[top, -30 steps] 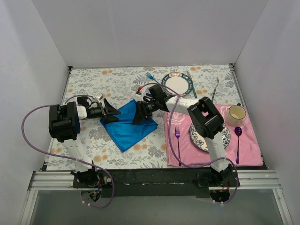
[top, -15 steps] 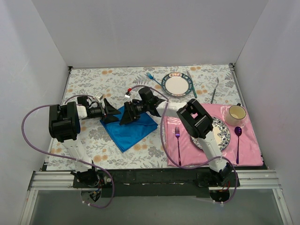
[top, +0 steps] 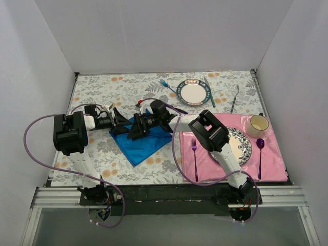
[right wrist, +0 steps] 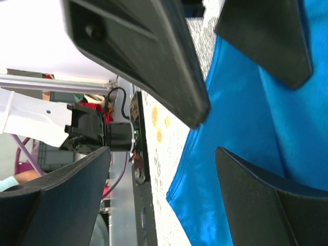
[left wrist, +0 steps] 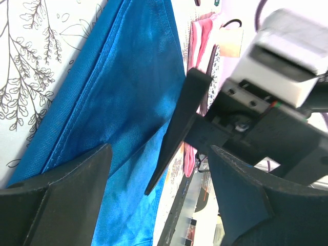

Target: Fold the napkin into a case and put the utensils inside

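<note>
Now, both arms' jaws wide apart, empty, face to face over the napkin (top: pixel 139 144).

Plain white walls (top: pixel 164 36) are enclosing a floral-clothed table (top: pixel 102 87) from 9 to 3 o'clock, an aluminium rail (top: pixel 56 197) running along 6 o'clock under even light.

Top view overhead; wrist views close, both sharing napkin (top: pixel 138 146).

A lab booth: white walls (top: pixel 164 36), aluminium frame rail (top: pixel 56 197).
</note>
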